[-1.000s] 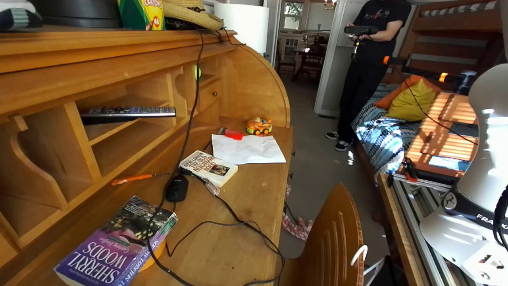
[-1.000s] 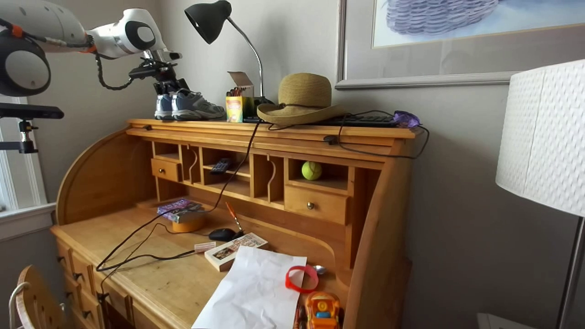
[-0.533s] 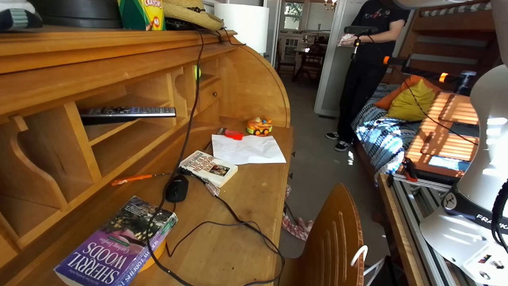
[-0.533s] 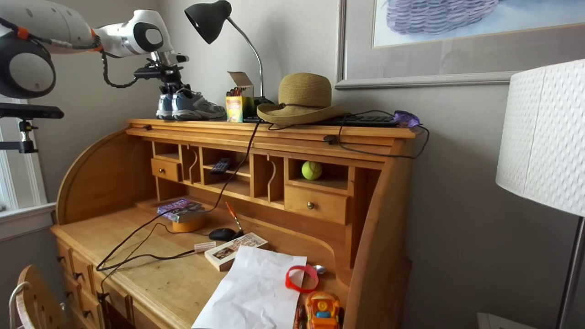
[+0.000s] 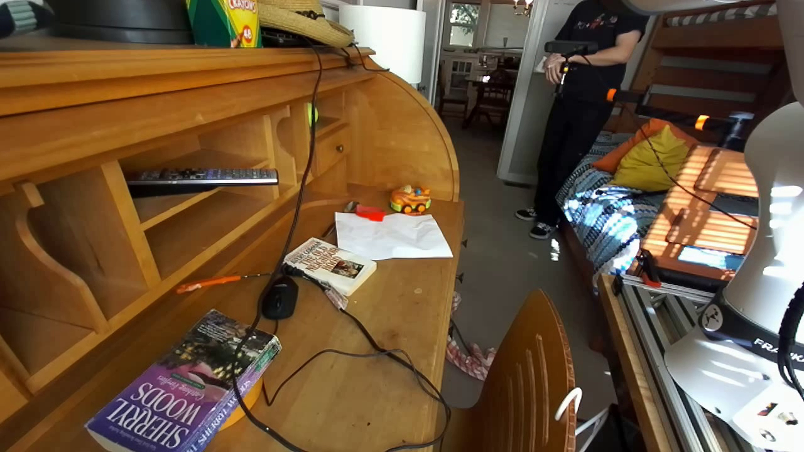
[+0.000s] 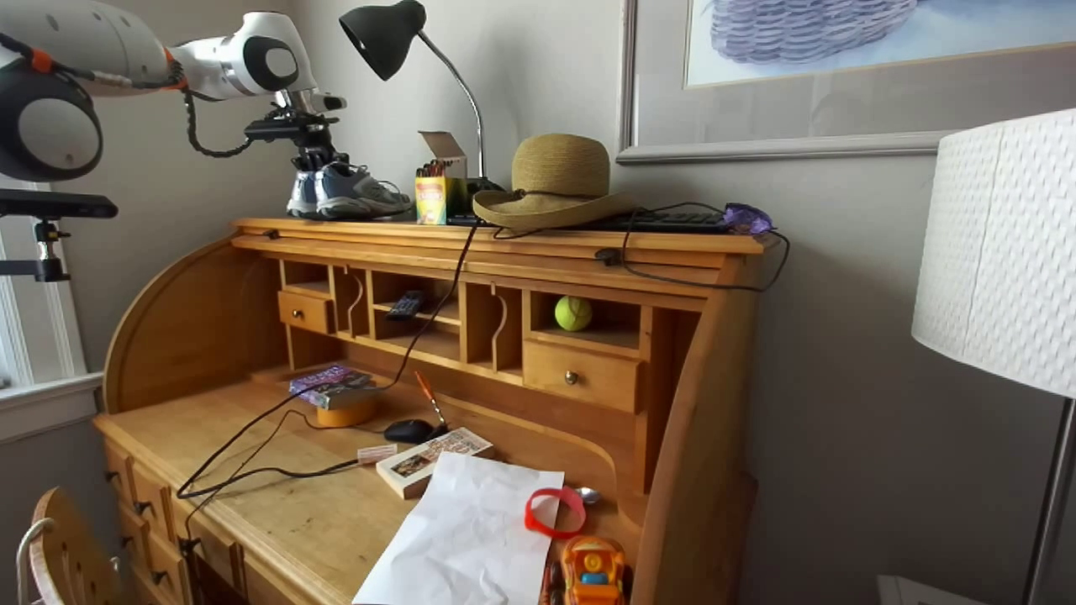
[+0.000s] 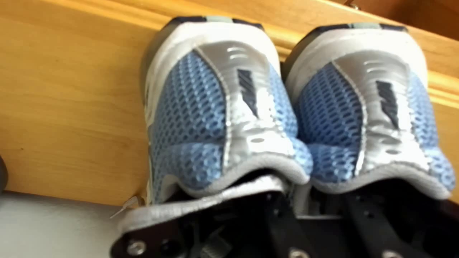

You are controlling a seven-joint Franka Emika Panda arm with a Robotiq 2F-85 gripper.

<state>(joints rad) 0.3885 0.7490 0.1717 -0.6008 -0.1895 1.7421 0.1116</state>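
Two blue-mesh and silver running shoes stand side by side on top of the wooden desk hutch. In the wrist view their heels face me: a left shoe (image 7: 193,104) and a right shoe (image 7: 330,104). My gripper (image 7: 319,200) reaches down into their openings, one black finger in each shoe. The adjoining collar walls are squeezed between the fingers; the fingertips are hidden inside. An exterior view shows the gripper (image 6: 323,160) above the nearer shoe (image 6: 366,197), its fingers close together. Only a dark sole end of a shoe (image 5: 25,19) appears at the corner of an exterior view.
Beside the shoes stand a crayon box (image 6: 432,197), a black desk lamp (image 6: 382,42) and a straw hat (image 6: 561,168). A black cable (image 6: 458,277) hangs down the front of the hutch (image 6: 504,244). Below lie a purple book (image 5: 169,389), a mouse (image 5: 280,298) and white paper (image 5: 392,235).
My gripper moved slightly right and down into the shoes, and its fingers drew together. The shoes shifted slightly. Behind, the person's hands changed position.
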